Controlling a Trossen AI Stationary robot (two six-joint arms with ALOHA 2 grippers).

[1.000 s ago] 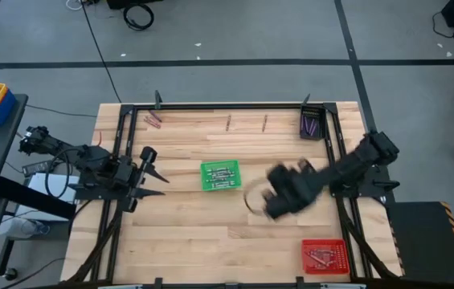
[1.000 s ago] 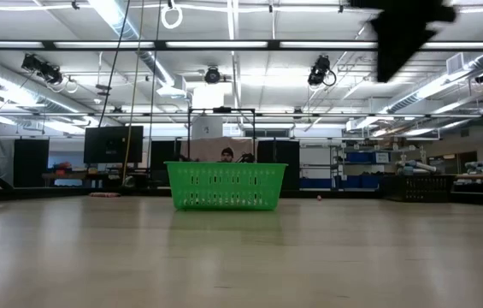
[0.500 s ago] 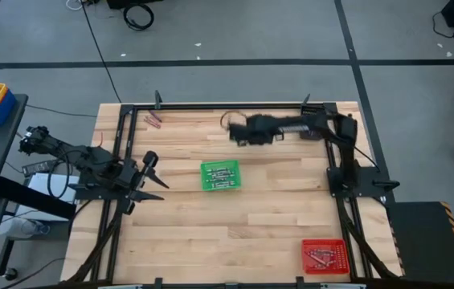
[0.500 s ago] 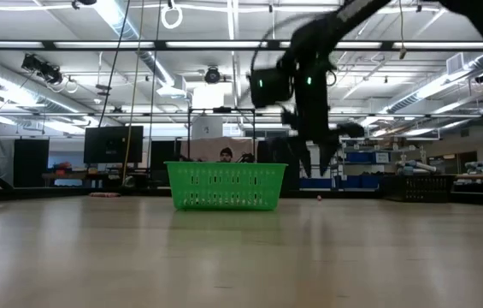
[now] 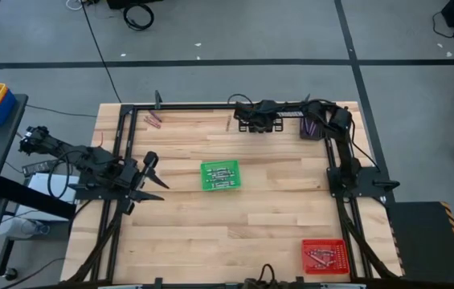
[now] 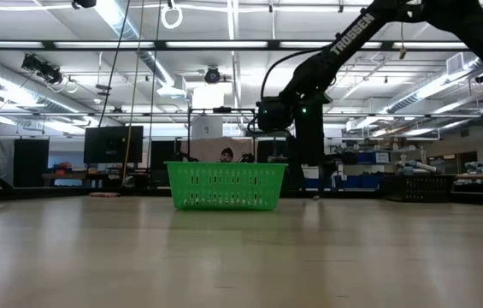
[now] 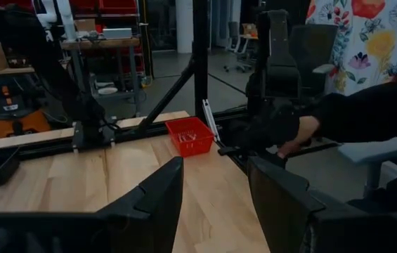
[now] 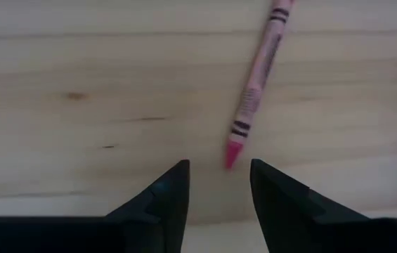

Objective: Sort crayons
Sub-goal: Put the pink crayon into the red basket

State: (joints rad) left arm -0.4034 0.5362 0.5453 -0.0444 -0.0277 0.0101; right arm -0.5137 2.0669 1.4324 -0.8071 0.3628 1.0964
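Right pincer [image 8: 219, 184] open, empty — its tips flank the pink crayon's [image 8: 256, 90] point; light, stiff, rolls easily — pinch mid-wrapper.

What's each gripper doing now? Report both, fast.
Left gripper: open, holding nothing, waiting at the table's left side.
Right gripper: open, holding nothing, poised over a pink crayon lying at the table's far edge.
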